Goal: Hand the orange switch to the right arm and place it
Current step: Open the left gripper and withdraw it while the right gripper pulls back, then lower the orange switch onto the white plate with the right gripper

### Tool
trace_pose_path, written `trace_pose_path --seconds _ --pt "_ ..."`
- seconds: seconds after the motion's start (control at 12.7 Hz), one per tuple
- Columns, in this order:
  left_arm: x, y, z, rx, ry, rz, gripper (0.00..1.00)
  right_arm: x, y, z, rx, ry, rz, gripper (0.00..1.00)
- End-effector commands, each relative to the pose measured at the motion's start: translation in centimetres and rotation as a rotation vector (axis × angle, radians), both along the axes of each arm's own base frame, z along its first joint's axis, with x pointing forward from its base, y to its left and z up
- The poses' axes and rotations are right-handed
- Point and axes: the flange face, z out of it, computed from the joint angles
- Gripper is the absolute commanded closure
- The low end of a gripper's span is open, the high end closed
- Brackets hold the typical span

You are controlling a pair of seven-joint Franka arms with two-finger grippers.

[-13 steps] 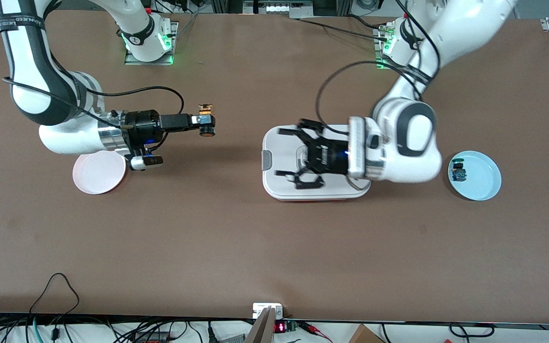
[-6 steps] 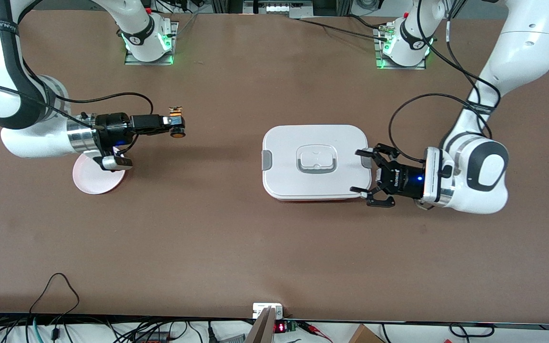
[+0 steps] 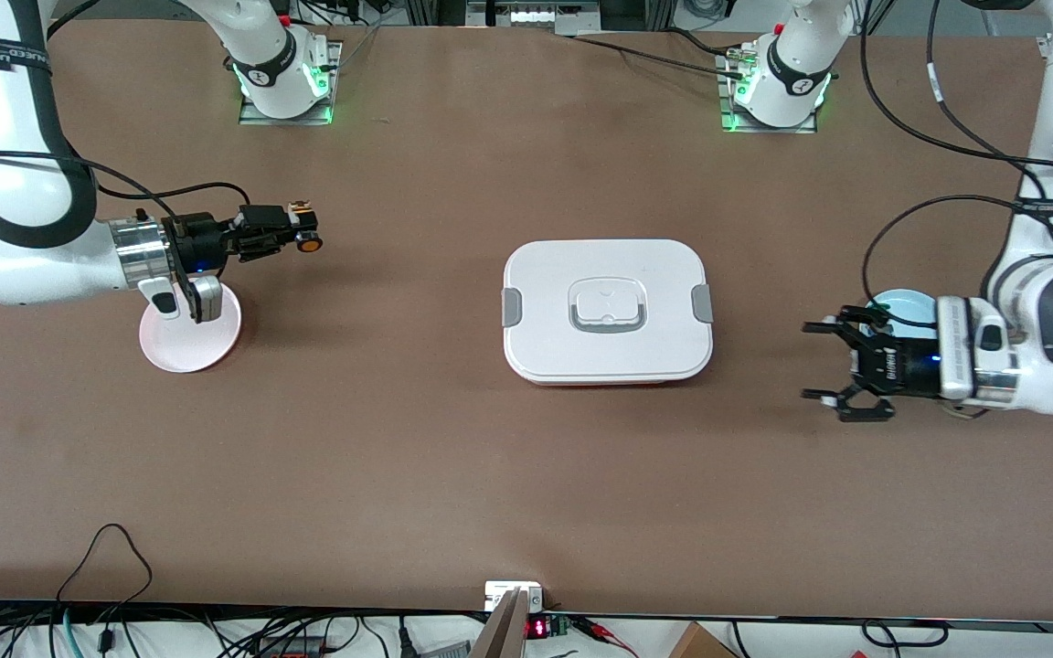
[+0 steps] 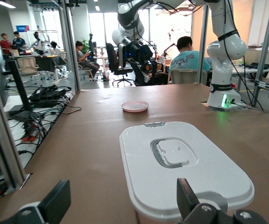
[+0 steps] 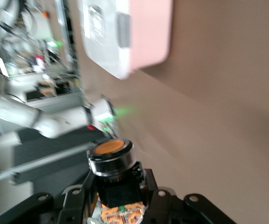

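The right claw point(image 3: 305, 230) is clamped tight on the orange switch point(image 3: 309, 241), a tiny black block with a round black collar and flat orange cap, plus orange-and-green contacts at its base, held in the air over the bare surface point(image 3: 417, 439) toward the right arm's end from the white lidded box point(image 3: 607, 311) and just beside the pink plate point(image 3: 188, 340); the left claw point(image 3: 824, 361) hangs with its fingers spread wide and empty, toward the left arm's end from that box, near a pale blue plate point(image 3: 901, 306).
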Motion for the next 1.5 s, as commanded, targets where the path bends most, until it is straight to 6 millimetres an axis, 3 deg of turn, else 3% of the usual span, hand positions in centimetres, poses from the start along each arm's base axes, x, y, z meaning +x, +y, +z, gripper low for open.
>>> trace_pose_path --seconds 0.0,0.24,0.39,0.71,1.02,1.18,1.42 --pt "1.4 5.5 2.6 0.163 -0.072 0.006 0.0 0.3 -2.1 0.5 -0.136 -0.116 0.133 0.83" --pt "1.5 10.5 5.5 0.363 -0.12 0.016 0.0 1.5 -5.6 -0.5 -0.29 -0.239 0.338 0.84" --pt "1.7 13.5 8.6 0.521 -0.075 0.074 0.0 2.3 -7.7 -0.6 -0.378 -0.338 0.461 0.84" --pt "0.3 14.9 17.3 0.838 0.067 0.243 0.0 3.8 -11.0 -2.9 -0.461 -0.457 0.616 0.84" --pt "-1.6 12.6 24.5 1.025 0.186 0.452 0.0 5.6 -12.5 -5.5 -0.488 -0.604 0.876 0.84" --pt "-3.3 9.3 28.9 1.086 0.259 0.583 0.0 6.5 -14.9 -7.3 -0.478 -0.69 0.967 0.86" --pt "-6.2 4.9 31.8 1.103 0.533 0.781 0.0 7.2 -15.9 -9.4 -0.45 -0.782 1.075 0.86"
